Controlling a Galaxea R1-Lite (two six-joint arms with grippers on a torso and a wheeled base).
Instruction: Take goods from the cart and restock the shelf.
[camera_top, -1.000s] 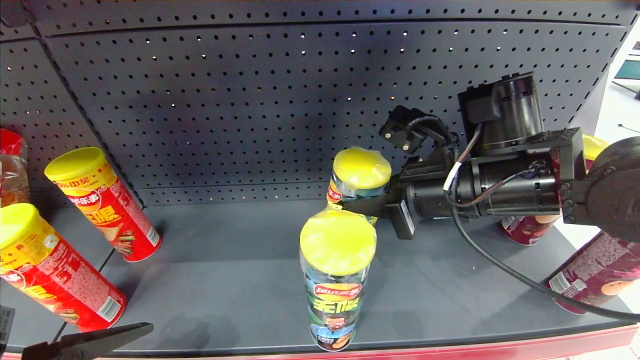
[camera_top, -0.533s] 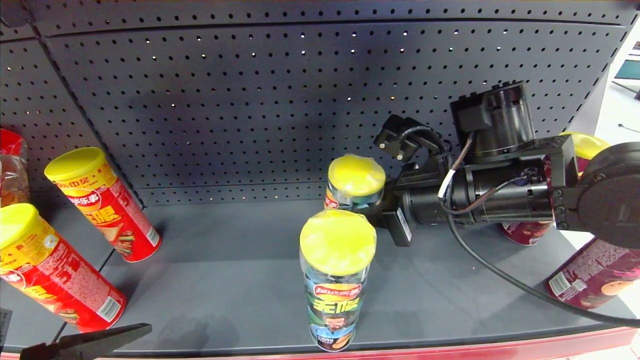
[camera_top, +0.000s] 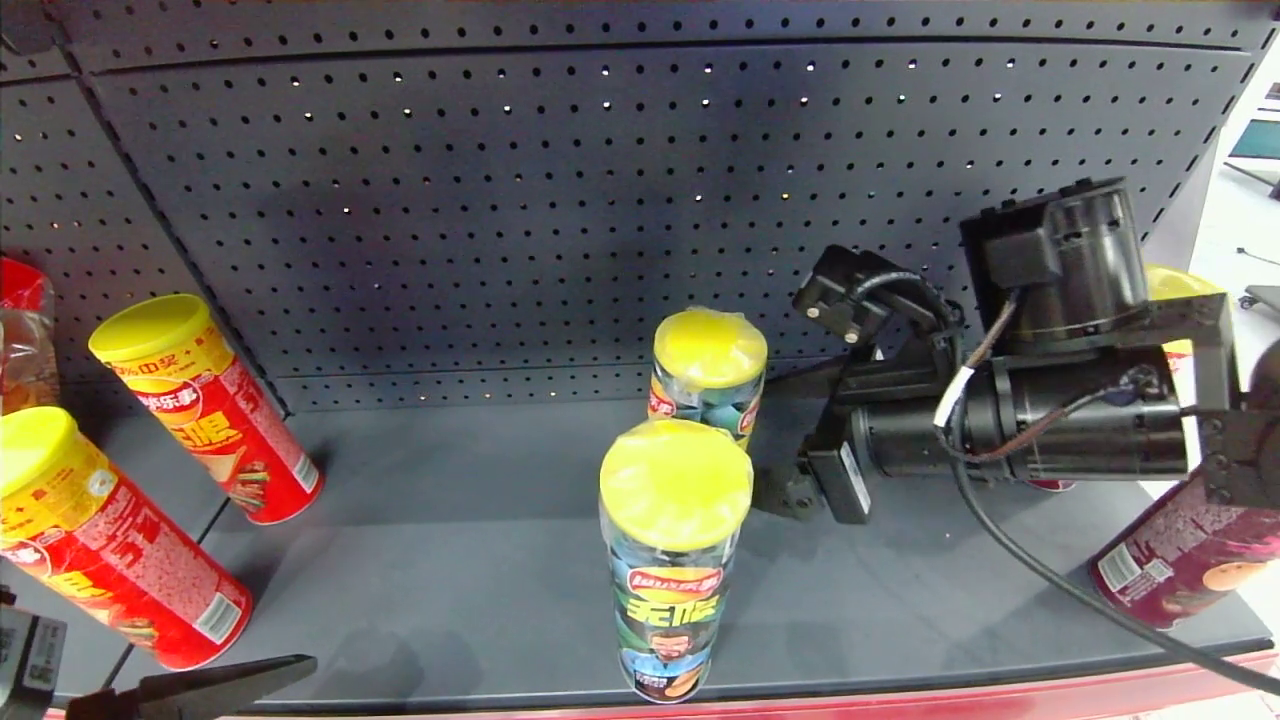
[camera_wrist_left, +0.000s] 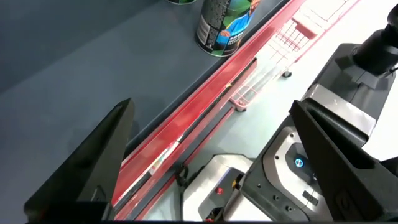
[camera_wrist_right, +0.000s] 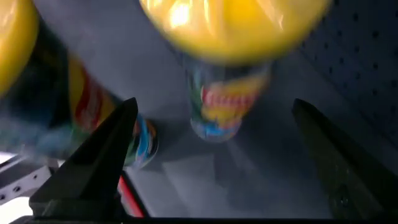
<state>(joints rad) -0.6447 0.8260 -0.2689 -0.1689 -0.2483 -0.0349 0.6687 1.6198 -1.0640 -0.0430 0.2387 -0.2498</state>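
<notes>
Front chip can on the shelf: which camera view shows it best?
The head view: the front can stands whole, lid to base. The left wrist view catches just its base near the shelf edge; the right wrist view, part of its side.

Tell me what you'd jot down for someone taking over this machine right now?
Right hand: open, empty, beside the rear green can, not touching it.
Left hand: open, empty, low by the front edge of the shelf.
Things: rear green can and front green can stand upright mid-shelf, one behind the other; red cans at left, maroon cans at right.
Done: two green cans are shelved.
Left: probably pull the right hand clear and fetch the next item.
</notes>
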